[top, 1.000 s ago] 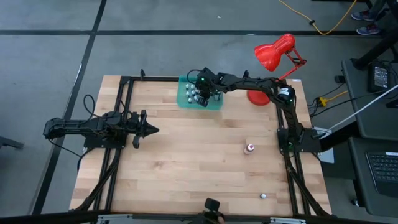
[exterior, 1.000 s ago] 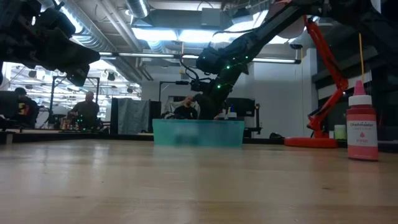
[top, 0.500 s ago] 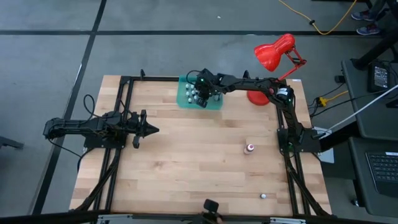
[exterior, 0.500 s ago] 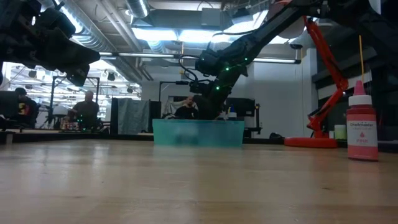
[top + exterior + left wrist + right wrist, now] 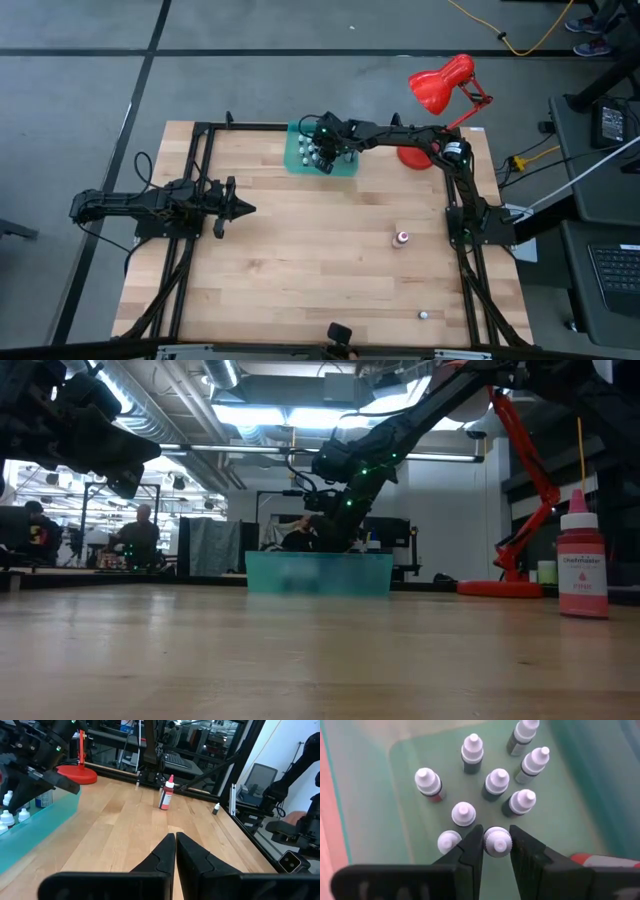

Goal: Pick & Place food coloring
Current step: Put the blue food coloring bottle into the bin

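Note:
Several small food coloring bottles (image 5: 496,781) with white caps stand upright on the floor of a teal tray (image 5: 346,168) at the far middle of the table. My right gripper (image 5: 496,840) reaches down into the tray (image 5: 318,573) and is shut on one small bottle. A taller pink bottle (image 5: 402,238) and a tiny one (image 5: 424,315) stand on the bare wood at the right. My left gripper (image 5: 248,209) hovers shut over the table's left side, pointing level toward the right, with nothing in it (image 5: 175,836). My right gripper pinches the white cap (image 5: 496,835) of one small bottle between its two fingers. The fingers come from above, slanting down from the table's right side. The cap hides the bottle's body, so I cannot tell whether it stands on the tray floor.
A red desk lamp (image 5: 440,85) stands at the far right corner, its base (image 5: 415,155) beside the tray. Black frame rails (image 5: 190,250) run along both sides of the table. The middle and near wood is free. People sit in the room beyond the table.

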Robot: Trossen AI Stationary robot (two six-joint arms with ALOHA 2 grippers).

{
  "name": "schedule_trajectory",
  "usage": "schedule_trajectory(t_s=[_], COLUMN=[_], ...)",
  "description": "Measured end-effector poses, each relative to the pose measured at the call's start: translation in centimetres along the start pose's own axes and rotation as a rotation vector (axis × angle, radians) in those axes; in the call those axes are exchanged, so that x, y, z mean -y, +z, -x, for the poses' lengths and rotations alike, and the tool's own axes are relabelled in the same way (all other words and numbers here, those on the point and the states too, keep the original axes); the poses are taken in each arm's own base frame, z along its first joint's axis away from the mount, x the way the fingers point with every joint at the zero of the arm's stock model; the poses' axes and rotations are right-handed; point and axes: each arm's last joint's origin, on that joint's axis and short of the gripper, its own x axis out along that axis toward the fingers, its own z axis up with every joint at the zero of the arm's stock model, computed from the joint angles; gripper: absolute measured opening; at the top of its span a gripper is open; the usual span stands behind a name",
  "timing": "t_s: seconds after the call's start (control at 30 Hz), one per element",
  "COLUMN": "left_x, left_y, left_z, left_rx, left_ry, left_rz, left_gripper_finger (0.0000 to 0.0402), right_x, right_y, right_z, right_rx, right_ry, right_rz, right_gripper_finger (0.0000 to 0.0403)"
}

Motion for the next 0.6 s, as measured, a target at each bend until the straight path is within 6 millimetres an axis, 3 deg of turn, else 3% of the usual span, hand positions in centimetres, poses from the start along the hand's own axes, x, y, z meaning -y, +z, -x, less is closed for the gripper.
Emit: schedule_trajectory(t_s=[0.6], left_x=[0.0], left_y=[0.0], left_z=[0.0], left_rx=[0.000], left_ry=[0.000], left_rz=[0.000], left_gripper_finger=[0.0008], right_x=[-2.0], right_y=[0.8], right_z=[1.8], right_rx=[0.021], right_ry=[-0.035], right_rz=[0.074], right_gripper_finger=[0.0085])
